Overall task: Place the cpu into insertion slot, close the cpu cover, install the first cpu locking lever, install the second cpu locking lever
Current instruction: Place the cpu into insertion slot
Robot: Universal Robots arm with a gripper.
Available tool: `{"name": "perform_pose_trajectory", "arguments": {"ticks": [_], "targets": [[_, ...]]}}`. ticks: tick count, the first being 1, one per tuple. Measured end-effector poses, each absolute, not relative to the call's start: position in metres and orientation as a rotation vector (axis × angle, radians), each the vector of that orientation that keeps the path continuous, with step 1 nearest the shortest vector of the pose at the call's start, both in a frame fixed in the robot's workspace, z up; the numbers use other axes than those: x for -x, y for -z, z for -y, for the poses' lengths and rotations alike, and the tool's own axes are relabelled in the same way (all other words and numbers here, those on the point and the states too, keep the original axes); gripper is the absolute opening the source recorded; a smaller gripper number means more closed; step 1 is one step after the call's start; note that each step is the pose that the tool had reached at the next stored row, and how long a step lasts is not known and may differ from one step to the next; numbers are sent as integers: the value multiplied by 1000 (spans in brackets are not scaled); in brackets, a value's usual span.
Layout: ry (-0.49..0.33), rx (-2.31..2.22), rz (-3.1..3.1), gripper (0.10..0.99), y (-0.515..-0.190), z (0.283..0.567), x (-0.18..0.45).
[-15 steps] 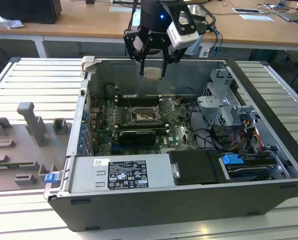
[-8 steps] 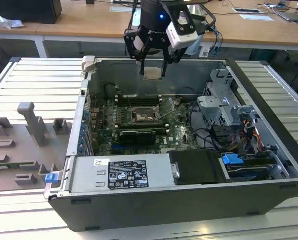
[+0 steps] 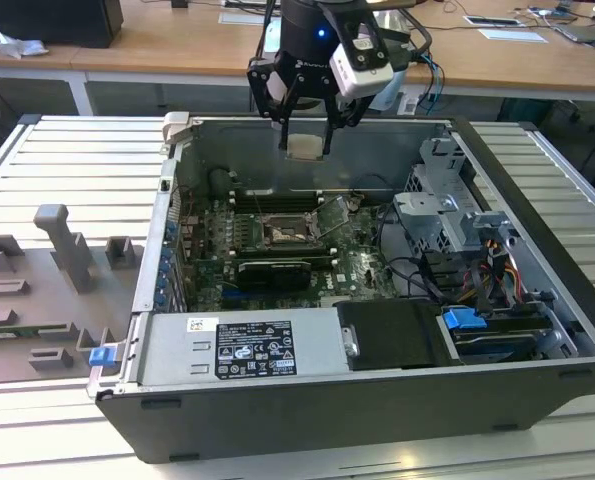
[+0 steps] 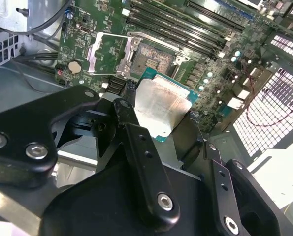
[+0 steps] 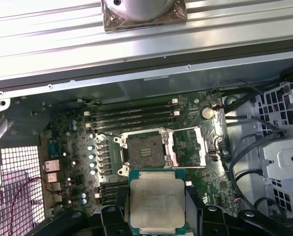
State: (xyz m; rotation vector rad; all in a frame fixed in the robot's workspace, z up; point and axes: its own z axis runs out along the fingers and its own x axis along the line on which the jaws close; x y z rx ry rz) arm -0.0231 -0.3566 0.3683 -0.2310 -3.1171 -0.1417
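Hand (image 4: 161,112) linkages sit closest in both wrist views: fingers (image 4: 122,110) clamped on two opposite edges of the cpu (image 4: 162,105), metal top toward the cameras, so the contact side faces the board (image 5: 72,142) and nothing rubs the contacts. Exterior view: hand hangs over the far wall of the open pc case (image 3: 307,420), well above the board. cpu is airborne, not seated. insertion slot (image 5: 145,150) is bare, dark centre exposed, since the cpu cover (image 5: 188,146) is flipped open beside it, on the exterior view's right of the slot. Locking levers probably swung clear too, but too thin to call. Case lies on its side on the slatted counter (image 3: 77,160), so the slot faces up toward the hand.
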Motion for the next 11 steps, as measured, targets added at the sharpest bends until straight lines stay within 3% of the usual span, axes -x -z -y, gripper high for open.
{"name": "perform_pose_trajectory", "arguments": {"ticks": [11], "targets": [[142,285,3114,541,-368,357,23]]}}
